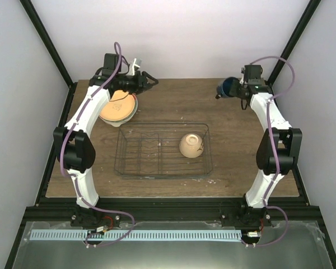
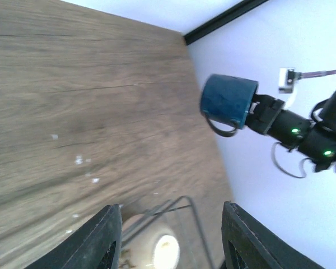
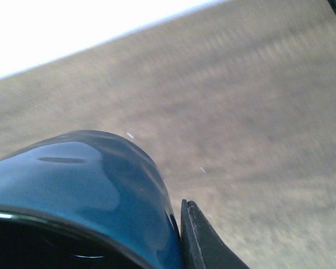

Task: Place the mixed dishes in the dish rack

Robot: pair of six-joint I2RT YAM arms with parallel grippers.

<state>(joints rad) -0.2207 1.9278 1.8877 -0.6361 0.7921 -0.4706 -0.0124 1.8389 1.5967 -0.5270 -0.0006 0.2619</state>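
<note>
Dark blue ceramic mug (image 1: 228, 87) hangs clamped in my right gripper (image 1: 238, 89) above the table's (image 1: 179, 101) far right corner, left gripper (image 1: 150, 82) half-open and empty, so I should lower it level into the thin-wire dish rack (image 1: 162, 172) beside the cream bowl (image 1: 191, 145).

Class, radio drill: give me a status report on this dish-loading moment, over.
Right gripper shut on dark blue mug, up at far right. Left gripper open, empty, by the plates. Cream bowl in dish rack; nothing between mug and rack.
</note>
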